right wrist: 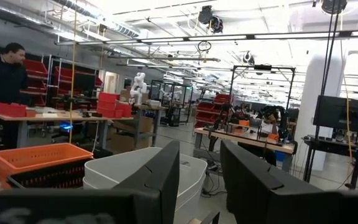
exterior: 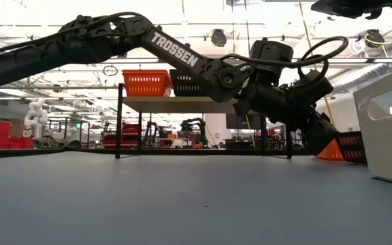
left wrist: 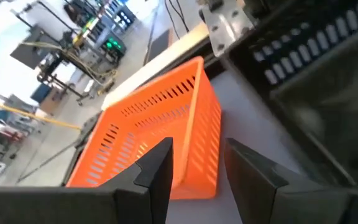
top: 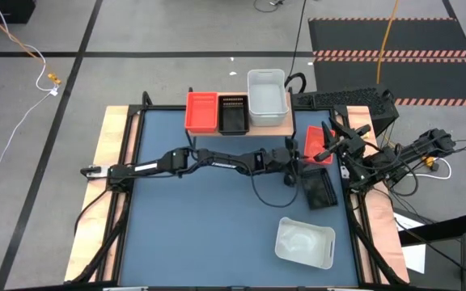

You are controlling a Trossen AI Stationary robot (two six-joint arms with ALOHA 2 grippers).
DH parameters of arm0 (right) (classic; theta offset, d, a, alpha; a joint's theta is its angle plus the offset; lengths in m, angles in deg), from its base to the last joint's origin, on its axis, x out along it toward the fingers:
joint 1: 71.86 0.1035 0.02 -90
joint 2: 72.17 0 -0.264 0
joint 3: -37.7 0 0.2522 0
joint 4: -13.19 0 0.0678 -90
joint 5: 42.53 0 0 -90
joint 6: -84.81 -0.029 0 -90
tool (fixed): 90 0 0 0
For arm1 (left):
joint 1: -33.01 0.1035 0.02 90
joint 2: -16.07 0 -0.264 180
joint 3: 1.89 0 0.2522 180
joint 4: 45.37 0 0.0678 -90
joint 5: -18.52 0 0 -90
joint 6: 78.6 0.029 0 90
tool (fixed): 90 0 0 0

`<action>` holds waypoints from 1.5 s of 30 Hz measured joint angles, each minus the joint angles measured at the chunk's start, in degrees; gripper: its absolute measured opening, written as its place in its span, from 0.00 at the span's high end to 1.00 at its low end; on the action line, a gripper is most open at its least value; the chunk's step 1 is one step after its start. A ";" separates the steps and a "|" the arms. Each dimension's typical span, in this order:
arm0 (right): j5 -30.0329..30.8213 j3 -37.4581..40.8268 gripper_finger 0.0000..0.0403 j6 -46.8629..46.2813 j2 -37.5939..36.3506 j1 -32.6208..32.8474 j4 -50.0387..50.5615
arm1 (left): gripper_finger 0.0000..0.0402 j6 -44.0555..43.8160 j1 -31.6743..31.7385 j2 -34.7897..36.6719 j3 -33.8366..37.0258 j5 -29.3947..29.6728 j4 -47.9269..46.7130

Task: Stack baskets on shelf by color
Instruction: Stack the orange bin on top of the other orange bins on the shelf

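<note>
A red basket (top: 317,144) (left wrist: 148,118) sits on the blue table near its right edge. A black slotted basket (top: 320,190) (left wrist: 316,68) lies just beside it, toward the near edge. My left gripper (top: 295,162) (left wrist: 197,149) reaches across from the left. It is open at the red basket's near corner. My right gripper (top: 328,137) (right wrist: 201,162) hovers open above the red basket and faces the shelf (top: 292,121). One red (top: 201,111), one black (top: 233,115) and one white basket (top: 267,97) stand on the shelf board. My left gripper stands open astride the red basket's end wall at its corner (left wrist: 199,165), one finger (left wrist: 157,174) on the inner side and one (left wrist: 253,180) outside. It comes slanting down from the table's left. Whether a finger touches the wall I cannot tell.
A white basket (top: 304,242) (exterior: 390,133) rests on the table near the near right corner. The shelf's black legs (exterior: 119,122) stand at the far edge. Open blue tabletop (top: 201,218) lies left and near. A person (right wrist: 2,93) works at a bench far behind the table.
</note>
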 joint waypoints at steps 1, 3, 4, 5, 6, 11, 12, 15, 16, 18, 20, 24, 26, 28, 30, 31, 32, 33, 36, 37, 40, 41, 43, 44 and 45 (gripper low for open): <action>0.00 0.00 0.73 0.00 0.00 0.00 -0.02 | 0.64 0.27 -0.01 0.00 0.00 -0.03 0.92; 0.00 0.00 0.73 0.00 -0.02 0.00 -0.02 | 0.64 0.85 0.20 0.00 0.00 -1.46 2.33; -0.02 0.00 0.73 0.00 0.00 0.00 -0.02 | 0.64 1.10 0.42 0.02 0.00 -3.17 2.65; -0.02 0.00 0.73 0.00 0.00 0.00 0.00 | 0.64 1.13 0.61 0.04 0.00 -4.70 2.80; -0.01 0.00 0.73 0.00 0.00 -0.01 -0.02 | 0.64 0.92 0.72 0.04 0.00 -5.73 2.88; -0.02 0.00 0.73 0.00 0.00 0.00 -0.02 | 0.64 1.53 1.08 0.04 0.00 -6.39 2.86; -0.04 0.00 0.73 0.00 -0.02 0.00 -0.02 | 0.64 1.90 1.19 0.04 0.00 -6.48 2.85; -0.04 0.00 0.73 -0.07 -0.01 -0.01 -0.02 | 0.64 4.35 1.34 0.04 0.00 -6.53 2.23; -0.04 0.00 0.73 -0.07 0.00 -0.01 -0.02 | 0.64 5.45 1.37 0.04 0.00 -6.50 2.19; -0.09 0.00 0.73 -0.13 -0.02 0.00 -0.02 | 0.64 7.41 1.43 0.04 0.00 -6.47 2.20; -0.11 0.00 0.73 -0.15 0.00 -0.02 -0.02 | 0.64 8.37 1.43 0.04 0.00 -6.41 2.20; -0.20 0.00 0.73 -0.20 0.00 -0.02 -0.02 | 0.64 8.15 1.43 0.04 0.00 -6.05 1.33; -0.19 0.00 0.73 -0.20 -0.01 -0.02 -0.03 | 0.64 8.16 1.43 0.04 0.00 -5.97 0.20; -0.20 0.00 0.73 -0.22 -0.02 -0.02 -0.04 | 0.64 8.18 1.43 0.04 0.00 -5.93 -1.65; -0.20 0.00 0.73 -0.22 -0.01 -0.02 -0.04 | 0.64 9.50 1.49 -0.46 0.01 -5.43 -1.61; -0.20 0.00 0.73 -0.22 -0.01 -0.02 -0.03 | 0.64 10.32 1.53 -0.52 0.02 -4.96 -1.27; -0.22 0.00 0.73 -0.22 0.00 0.00 -0.03 | 0.64 11.75 1.56 -0.52 0.02 -4.31 -1.19; -0.20 0.00 0.73 -0.27 -0.02 0.00 -0.04 | 0.64 12.51 1.67 -0.52 0.01 -4.29 -0.87; -0.20 0.00 0.73 -0.44 0.00 -0.02 -0.04 | 0.64 12.32 1.80 -0.61 0.02 -4.38 -0.04; -0.20 0.00 0.73 -0.40 0.00 -0.02 -0.04 | 0.64 11.94 1.80 -0.72 0.02 -4.40 0.88; -0.21 0.00 0.73 -0.30 -0.02 -0.02 -0.04 | 0.64 11.92 1.83 -0.85 0.07 -4.47 2.65; -0.20 0.00 0.73 -0.28 -0.02 -0.01 -0.04 | 0.64 12.01 1.86 -0.85 0.07 -4.66 2.71; -0.21 0.01 0.73 -0.26 -0.01 -0.02 -0.04 | 0.64 11.35 1.91 -0.85 0.07 -5.52 1.74; -0.20 0.02 0.73 -0.26 -0.02 -0.02 -0.04 | 0.64 11.09 1.93 -0.83 0.07 -5.93 0.55; -0.20 0.02 0.73 -0.26 -0.02 -0.02 -0.04 | 0.64 10.84 1.97 -0.83 0.07 -6.13 -0.08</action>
